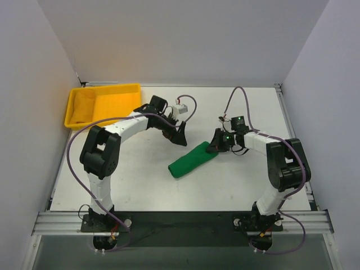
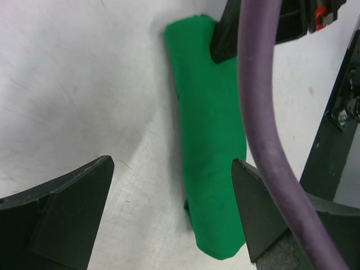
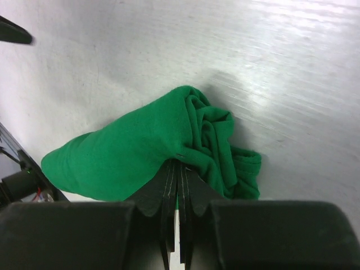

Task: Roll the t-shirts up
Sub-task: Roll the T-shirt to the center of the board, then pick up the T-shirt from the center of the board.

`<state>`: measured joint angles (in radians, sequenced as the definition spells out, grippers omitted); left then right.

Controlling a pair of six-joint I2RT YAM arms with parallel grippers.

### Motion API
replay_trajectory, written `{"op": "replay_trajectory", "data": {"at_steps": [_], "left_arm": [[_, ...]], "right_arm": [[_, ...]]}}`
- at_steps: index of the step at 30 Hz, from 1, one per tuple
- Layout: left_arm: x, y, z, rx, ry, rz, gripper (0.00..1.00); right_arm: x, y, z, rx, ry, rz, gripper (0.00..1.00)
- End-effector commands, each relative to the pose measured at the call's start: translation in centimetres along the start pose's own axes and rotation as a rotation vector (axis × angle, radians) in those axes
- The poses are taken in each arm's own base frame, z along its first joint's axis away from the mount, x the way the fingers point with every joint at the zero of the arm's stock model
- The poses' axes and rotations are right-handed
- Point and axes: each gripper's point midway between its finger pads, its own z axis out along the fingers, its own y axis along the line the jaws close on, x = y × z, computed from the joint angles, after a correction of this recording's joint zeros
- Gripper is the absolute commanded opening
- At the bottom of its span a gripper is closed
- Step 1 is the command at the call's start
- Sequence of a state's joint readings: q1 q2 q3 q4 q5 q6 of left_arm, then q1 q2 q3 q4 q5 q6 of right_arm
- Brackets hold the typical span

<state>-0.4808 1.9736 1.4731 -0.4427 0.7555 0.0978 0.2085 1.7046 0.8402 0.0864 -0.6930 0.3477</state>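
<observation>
No readable text, no labels, no numbers

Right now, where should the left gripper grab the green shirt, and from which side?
The free near end of the shirt, from above, jaws straddling its narrow width: it lies flat as a long roll, and the right gripper pinches the far end.

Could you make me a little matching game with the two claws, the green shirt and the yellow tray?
Things:
1. left gripper
2. right gripper
3. t-shirt
4. tray

States or places:
a. rolled up, mid-table
b. far left corner of the table
c. open, holding nothing
d. shut on the t-shirt's end

Pairs: 1-c, 2-d, 3-a, 4-b
</observation>
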Motion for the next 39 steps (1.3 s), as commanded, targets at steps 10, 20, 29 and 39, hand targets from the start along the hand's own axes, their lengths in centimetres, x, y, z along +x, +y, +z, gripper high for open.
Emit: {"op": "replay_trajectory", "data": {"at_steps": [10,20,29,39], "left_arm": [[8.0,-0.8,3.0,0.069,0.129,-0.253,0.97],[11.5,-1.6,5.0,0.103,0.165,-0.482,0.97],[16.7,-2.1,6.4,0.027,0.265,-0.595,0.97],[18.0,-1.4,8.3,-0.015,0.281,-0.656,0.52]], "right_arm": [[0.8,0.6,2.3,-0.005,0.097,-0.186,0.0],[0.8,1.3,3.1,0.002,0.089,-0.229,0.0],[0.4,1.6,3.6,-0.007,0.065,-0.206,0.0],[0.2,2.0,3.8,-0.021,0.062,-0.194,0.0]]}}
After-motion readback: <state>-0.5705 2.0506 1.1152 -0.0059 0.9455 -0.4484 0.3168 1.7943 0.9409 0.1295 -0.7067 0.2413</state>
